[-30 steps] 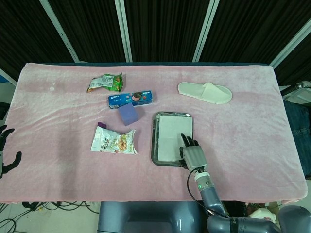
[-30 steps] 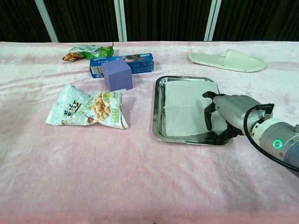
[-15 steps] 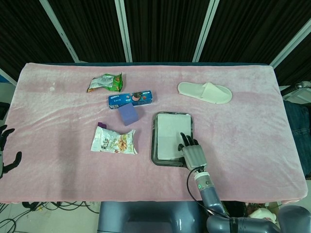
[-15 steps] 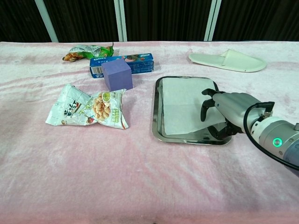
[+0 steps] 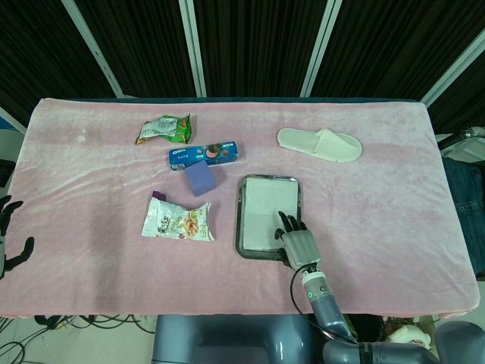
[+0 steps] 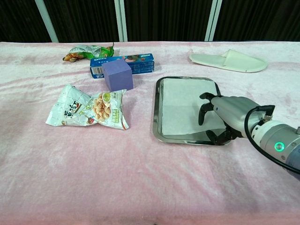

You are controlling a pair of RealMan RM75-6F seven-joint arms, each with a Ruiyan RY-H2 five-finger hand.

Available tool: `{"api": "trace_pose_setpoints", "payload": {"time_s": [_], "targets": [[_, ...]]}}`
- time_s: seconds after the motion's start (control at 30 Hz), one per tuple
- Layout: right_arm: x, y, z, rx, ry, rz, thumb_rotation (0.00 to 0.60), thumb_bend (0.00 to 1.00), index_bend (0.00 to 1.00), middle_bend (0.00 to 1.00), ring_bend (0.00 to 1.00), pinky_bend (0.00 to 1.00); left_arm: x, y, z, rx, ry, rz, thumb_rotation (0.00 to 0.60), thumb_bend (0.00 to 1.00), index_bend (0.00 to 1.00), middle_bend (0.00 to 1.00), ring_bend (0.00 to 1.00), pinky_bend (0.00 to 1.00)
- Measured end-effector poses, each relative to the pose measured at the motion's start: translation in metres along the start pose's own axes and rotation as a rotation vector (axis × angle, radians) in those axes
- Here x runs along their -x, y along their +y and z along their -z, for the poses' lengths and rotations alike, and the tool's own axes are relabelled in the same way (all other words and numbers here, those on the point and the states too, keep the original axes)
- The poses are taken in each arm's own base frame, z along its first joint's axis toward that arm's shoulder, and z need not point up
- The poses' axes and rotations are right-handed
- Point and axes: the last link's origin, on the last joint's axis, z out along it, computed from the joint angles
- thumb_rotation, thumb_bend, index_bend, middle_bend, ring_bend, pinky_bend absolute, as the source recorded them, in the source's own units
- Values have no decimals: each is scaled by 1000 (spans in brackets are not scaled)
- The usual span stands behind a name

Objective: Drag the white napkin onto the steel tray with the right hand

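The white napkin lies flat inside the steel tray, which sits right of centre on the pink cloth. My right hand hovers over the tray's near right corner, fingers curled downward with their tips at the napkin's right part; whether they touch it I cannot tell. It grips nothing. My left hand shows only at the far left edge of the head view, off the table, fingers apart and holding nothing.
A snack bag lies left of the tray. Behind it stand a purple block, a blue biscuit box and a green packet. A white slipper lies at the back right.
My right hand has shifted slightly left and nearer over the tray's right side. The napkin has slid a little toward the tray's far end, baring more steel at the near edge.
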Motion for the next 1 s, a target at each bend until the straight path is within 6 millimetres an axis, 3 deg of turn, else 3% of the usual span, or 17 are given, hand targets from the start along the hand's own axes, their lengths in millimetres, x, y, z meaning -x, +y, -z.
{"api": "trace_pose_setpoints", "payload": {"time_s": [0.1, 0.5, 1.0], "targets": [[0, -2, 0, -4, 3, -6, 600, 410, 524, 24, 87, 186, 0, 0, 0, 0, 0, 1, 600, 373, 179, 80, 2, 6], [3, -5, 2, -9, 4, -11, 600, 410, 519, 24, 87, 186, 0, 0, 0, -1, 0, 1, 600, 373, 179, 80, 1, 7], [0, 2, 6, 6, -21, 1, 600, 398, 266, 18, 83, 186, 0, 0, 0, -3, -1, 1, 600, 373, 179, 80, 1, 6]]}}
